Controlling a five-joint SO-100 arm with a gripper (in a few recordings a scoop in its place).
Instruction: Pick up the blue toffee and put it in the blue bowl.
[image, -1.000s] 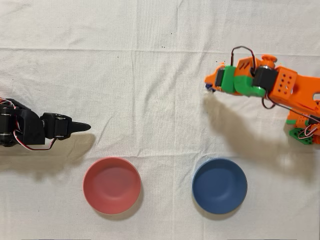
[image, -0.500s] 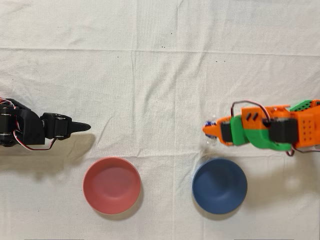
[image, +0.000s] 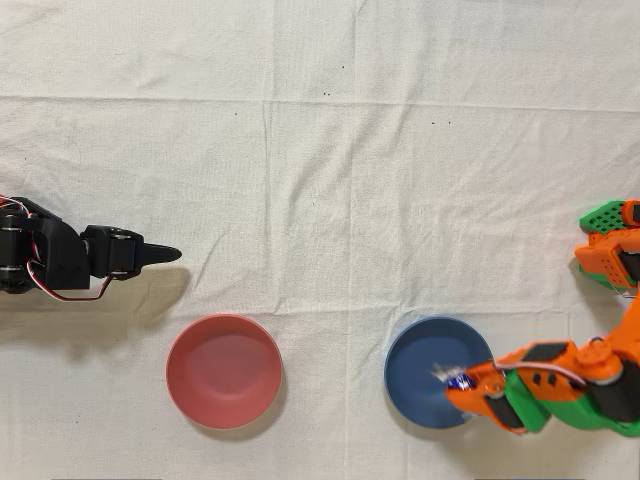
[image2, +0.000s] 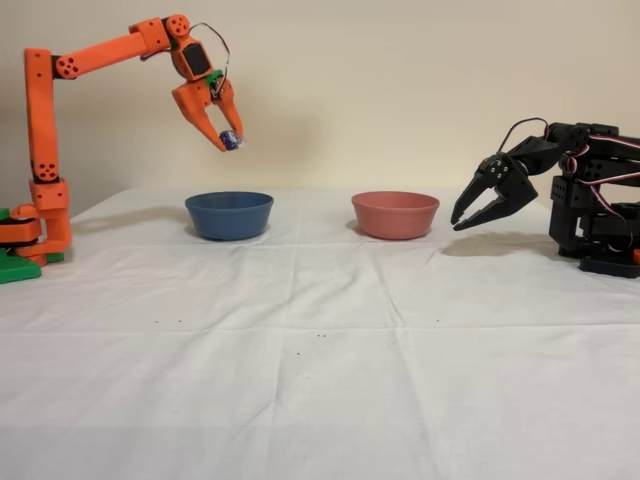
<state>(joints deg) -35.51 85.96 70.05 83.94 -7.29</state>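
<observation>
Gripper pinching toffee at fingertips, held high over blue bowl. Overhead view: toffee above bowl's right inner part (inside rim). Bowl lies straight below; release should drop it in.

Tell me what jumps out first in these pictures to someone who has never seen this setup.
First, the orange arm's claw raised high at the left of the fixed view, pinching the blue toffee in the air above the blue bowl. Next, the two matching bowls side by side on the white cloth, with the pinkish-red bowl to the right of the blue one in that view. An idle black arm sits at the far right.
</observation>
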